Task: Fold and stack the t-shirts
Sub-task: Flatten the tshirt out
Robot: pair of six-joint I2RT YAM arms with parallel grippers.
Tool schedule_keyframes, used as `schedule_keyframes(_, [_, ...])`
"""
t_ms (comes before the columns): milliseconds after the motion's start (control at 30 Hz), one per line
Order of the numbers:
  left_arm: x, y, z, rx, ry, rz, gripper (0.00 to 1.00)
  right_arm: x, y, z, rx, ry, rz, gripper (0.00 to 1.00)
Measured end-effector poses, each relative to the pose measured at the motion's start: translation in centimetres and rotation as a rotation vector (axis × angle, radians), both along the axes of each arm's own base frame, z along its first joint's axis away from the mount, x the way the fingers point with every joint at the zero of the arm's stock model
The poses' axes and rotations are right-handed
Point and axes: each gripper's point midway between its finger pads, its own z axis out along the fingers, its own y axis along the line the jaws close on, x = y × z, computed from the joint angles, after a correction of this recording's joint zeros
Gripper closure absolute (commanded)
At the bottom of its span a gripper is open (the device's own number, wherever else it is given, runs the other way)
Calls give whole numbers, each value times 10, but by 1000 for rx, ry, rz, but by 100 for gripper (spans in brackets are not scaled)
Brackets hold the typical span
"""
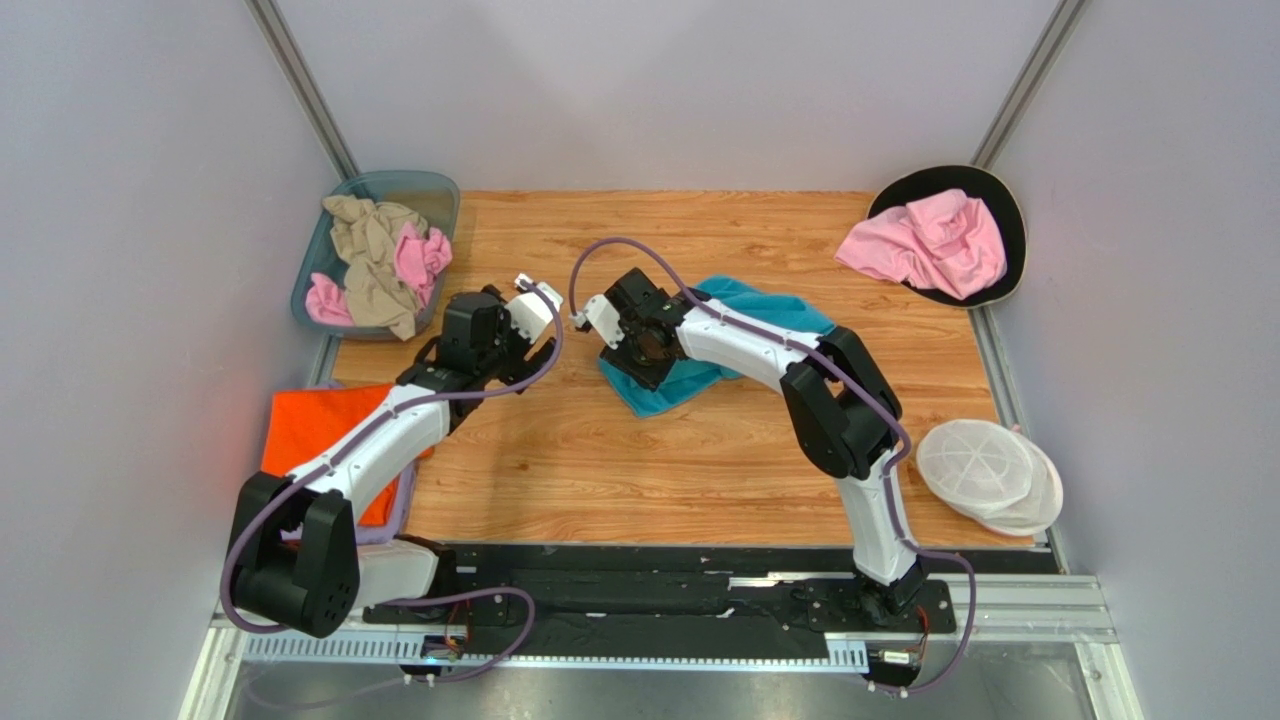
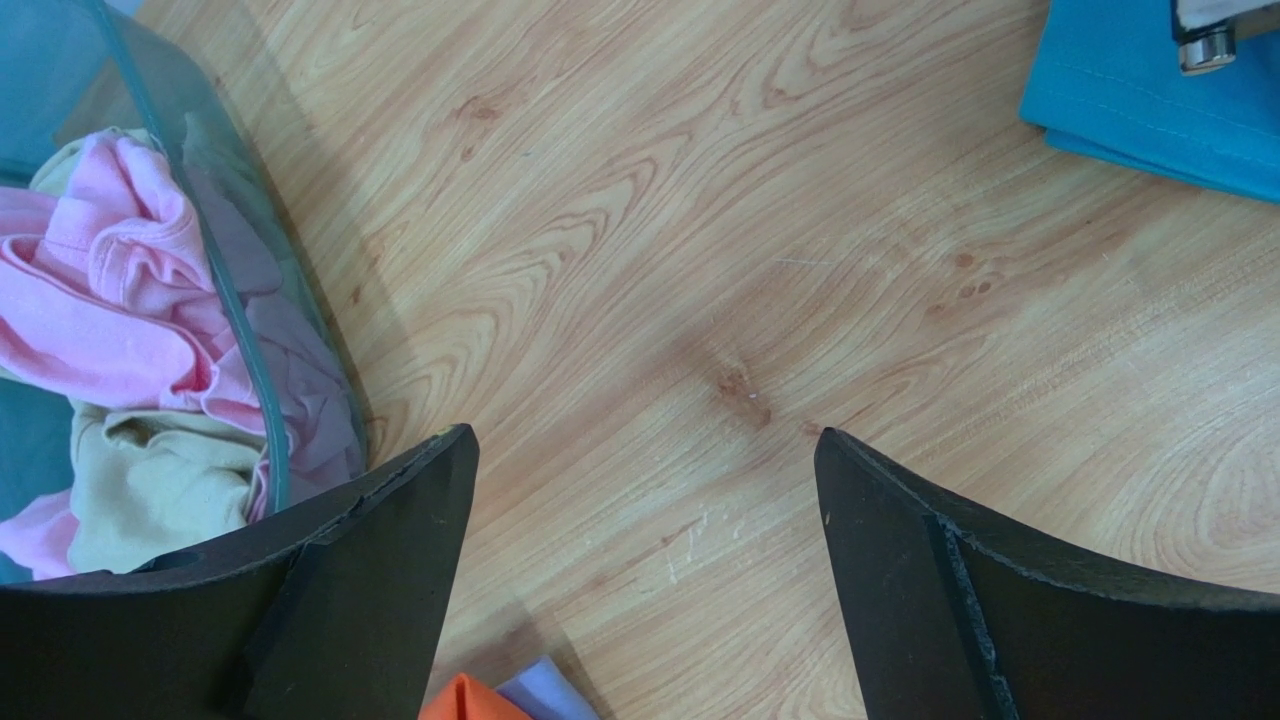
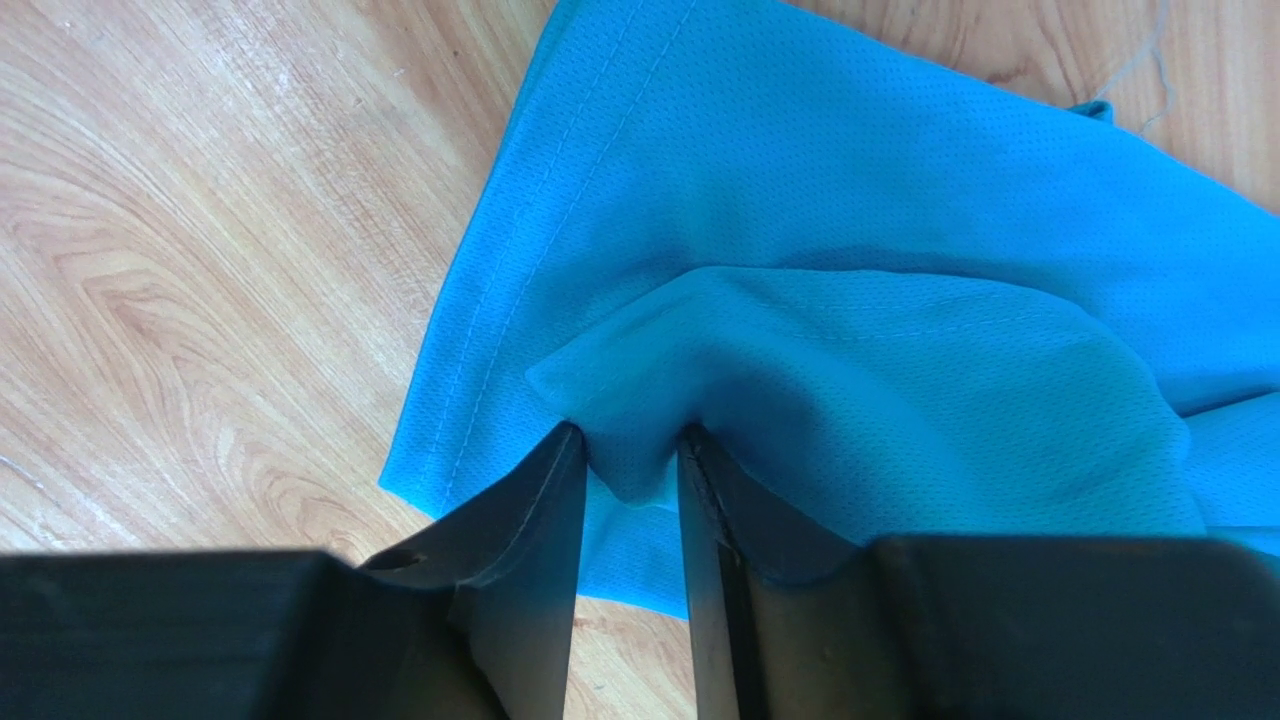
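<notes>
Teal t-shirt point(image 3: 902, 210) lay crumpled on the wooden desk point(image 3: 181, 225), directly under and ahead of the right fingers point(image 3: 526, 570). It was a bright blue-green cloth of fine mesh weave, with a stitched hem running along its edge to the left of those fingers and soft folds heaped to their right. The right fingers stood almost together with only a narrow gap between them, and a raised ridge of the teal cloth lay in that gap, not yet pinched as the fingers closed. The left fingers point(image 2: 962, 600) were spread wide with nothing between them, hovering over bare desk; the teal t-shirt's edge showed beyond their right-hand tip, well apart from it. To the left of the left fingers sat a see-through bin point(image 2: 241, 330) holding a beige t-shirt point(image 2: 150, 480) and a pink t-shirt point(image 2: 105, 285), both bunched up. Behind the left fingers, beside that arm, an orange t-shirt point(image 1: 323, 428) lay flat at the desk's edge on top of a lavender t-shirt point(image 1: 403, 503), of which only a rim showed. Far to the right of the right fingers a second pink t-shirt point(image 1: 924, 243) lay rumpled on a black round tray point(image 1: 1013, 210), and white caps rested near the desk's right edge.
</notes>
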Motion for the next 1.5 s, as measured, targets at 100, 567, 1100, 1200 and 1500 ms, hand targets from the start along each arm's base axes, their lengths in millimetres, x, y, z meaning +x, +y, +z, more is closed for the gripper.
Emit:
schedule_keyframes(100, [1,0,0,-2,-4,0,9,1,-1,1,-7,-8,3,94])
schedule_keyframes(567, [-16,-24,-14,-77,79,-125,12,8,-16,22,-57,-72,-16,100])
schedule_keyframes(1100, [-15,-36,-19,-101,133,-173,13,12,-36,81,-45,-184,-61,100])
schedule_keyframes(1200, [-10,-39,-17,-107,134,-181,13,13,-38,82,-53,-191,-67,100])
schedule_keyframes(1500, [17,-94,-12,-161,194,-297,17,22,-69,95,-100,-213,-160,94])
